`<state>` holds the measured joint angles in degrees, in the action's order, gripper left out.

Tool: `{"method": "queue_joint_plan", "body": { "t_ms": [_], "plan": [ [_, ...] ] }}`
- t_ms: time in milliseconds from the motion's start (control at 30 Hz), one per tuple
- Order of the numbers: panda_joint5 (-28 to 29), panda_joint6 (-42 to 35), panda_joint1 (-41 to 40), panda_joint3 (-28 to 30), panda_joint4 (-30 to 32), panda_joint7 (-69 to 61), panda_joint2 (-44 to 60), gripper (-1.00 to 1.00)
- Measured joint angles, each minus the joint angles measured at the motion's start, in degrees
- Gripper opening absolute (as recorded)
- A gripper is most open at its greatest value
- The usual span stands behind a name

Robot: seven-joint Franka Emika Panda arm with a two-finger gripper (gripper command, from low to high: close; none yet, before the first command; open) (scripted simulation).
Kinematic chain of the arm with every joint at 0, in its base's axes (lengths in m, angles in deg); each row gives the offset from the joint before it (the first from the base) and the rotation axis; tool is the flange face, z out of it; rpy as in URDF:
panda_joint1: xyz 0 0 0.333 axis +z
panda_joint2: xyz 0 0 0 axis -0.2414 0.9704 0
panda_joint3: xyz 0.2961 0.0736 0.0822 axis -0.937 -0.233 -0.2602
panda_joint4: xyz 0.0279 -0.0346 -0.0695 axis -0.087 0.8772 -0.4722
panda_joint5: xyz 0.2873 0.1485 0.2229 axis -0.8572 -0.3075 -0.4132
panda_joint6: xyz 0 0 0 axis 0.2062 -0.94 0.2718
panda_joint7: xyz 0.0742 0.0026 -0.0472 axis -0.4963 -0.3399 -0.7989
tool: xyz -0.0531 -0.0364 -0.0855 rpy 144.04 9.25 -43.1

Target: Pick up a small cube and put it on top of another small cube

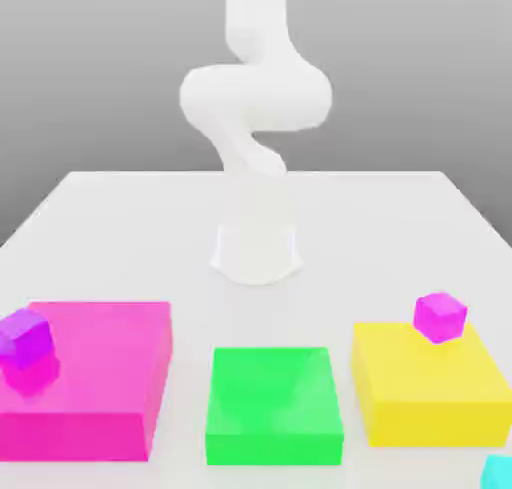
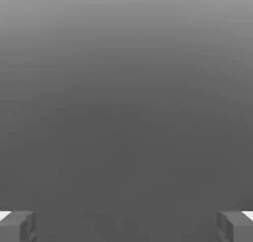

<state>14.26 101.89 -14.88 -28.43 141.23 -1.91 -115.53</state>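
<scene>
Exterior view: counter [image 1: 350, 237], white, bearing one arm [image 1: 257, 97] (also white). Near the counter's front edge: flat pink block [image 1: 95, 362], green block [image 1: 274, 392], yellow block [image 1: 430, 377]. Magenta cube [image 1: 440, 318], small, at the yellow block's far edge. Purple cube [image 1: 26, 339], at the pink block's exterior-view-left side. Cyan cube [image 1: 497, 473], at the counter's front right corner region. Hand view: jaws [image 2: 126, 227], wide open, nothing between.
</scene>
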Motion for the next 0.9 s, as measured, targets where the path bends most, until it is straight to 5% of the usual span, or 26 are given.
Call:
{"method": "queue_joint_plan", "body": {
  "t_ms": [433,900],
  "plan": [
    [-0.2,4.1,-4.0,6.2,-7.0,-2.2,27.3,0.00],
    [-6.7,8.3,-11.6,10.2,-14.4,-8.9,56.7,0.00]
  ]
}}
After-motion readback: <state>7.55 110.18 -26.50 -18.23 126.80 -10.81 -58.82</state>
